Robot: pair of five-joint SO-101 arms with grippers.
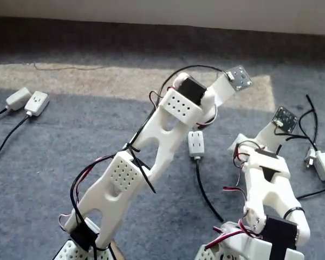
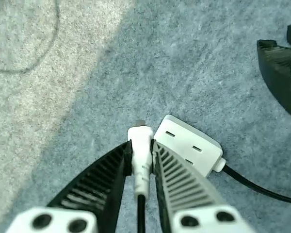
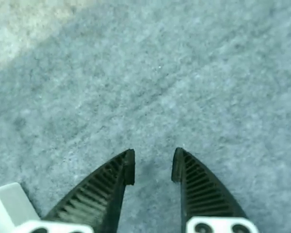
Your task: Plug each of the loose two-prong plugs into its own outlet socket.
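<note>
My left gripper [image 2: 141, 145] is shut on a white two-prong plug [image 2: 140, 158], whose prongs point forward just above the carpet. A white outlet socket [image 2: 189, 144] lies right beside the plug, slots facing up, with a black cord running off it. In the high view this socket [image 1: 195, 143] lies at the centre, under the left arm's wrist. My right gripper [image 3: 153, 165] stands open over bare grey carpet with nothing between its fingers. At the far left lie two more white outlets close together.
A fourth white outlet block [image 1: 323, 165] with black cords lies at the far right, beside the right arm. The right arm's dark finger [image 2: 276, 73] shows near the central socket. A white block corner [image 3: 5, 206] sits next to my right gripper. Grey carpet covers the floor.
</note>
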